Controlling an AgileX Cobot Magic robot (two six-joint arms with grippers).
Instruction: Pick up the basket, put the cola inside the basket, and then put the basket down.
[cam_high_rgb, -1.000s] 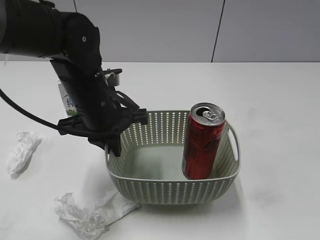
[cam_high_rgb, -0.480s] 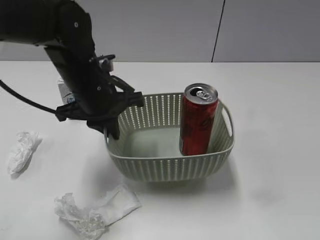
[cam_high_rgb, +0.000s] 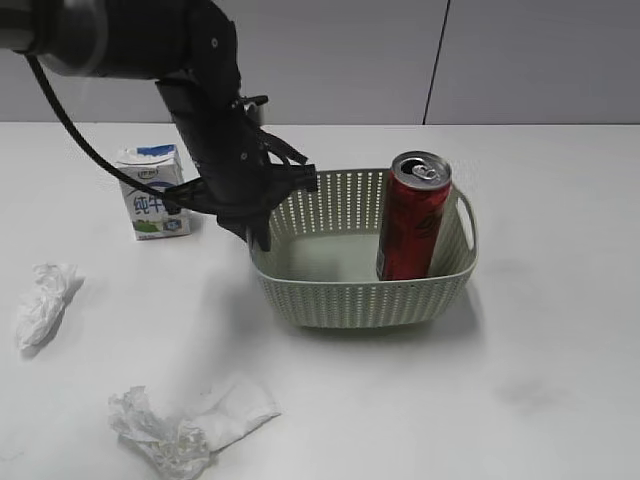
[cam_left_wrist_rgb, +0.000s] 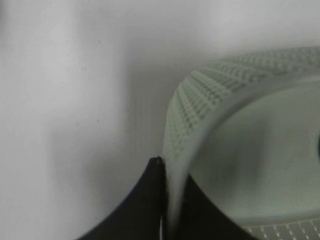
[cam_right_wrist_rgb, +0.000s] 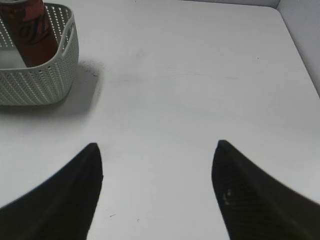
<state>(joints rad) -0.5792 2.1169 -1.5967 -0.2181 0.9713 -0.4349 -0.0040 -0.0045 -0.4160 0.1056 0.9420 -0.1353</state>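
The pale sage-green basket (cam_high_rgb: 360, 295) is near the middle of the white table; whether it rests on the table or hangs just above it I cannot tell. The red cola can (cam_high_rgb: 413, 217) stands upright inside it at its right end. My left gripper (cam_high_rgb: 258, 228) is shut on the basket's left wall; the left wrist view shows the rim (cam_left_wrist_rgb: 176, 150) pinched between the two black fingers (cam_left_wrist_rgb: 170, 172). My right gripper (cam_right_wrist_rgb: 156, 150) is open and empty over bare table, right of the basket (cam_right_wrist_rgb: 40, 75) and the can (cam_right_wrist_rgb: 31, 35).
A white-and-blue milk carton (cam_high_rgb: 152, 192) stands left of the basket, behind my left arm. A crumpled white tissue (cam_high_rgb: 42, 300) lies at the left edge, another (cam_high_rgb: 185, 425) at the front left. The table's right edge (cam_right_wrist_rgb: 295, 45) runs near my right gripper.
My left gripper has carried the basket with the can in it to the right and away from the camera. The milk carton is now uncovered.
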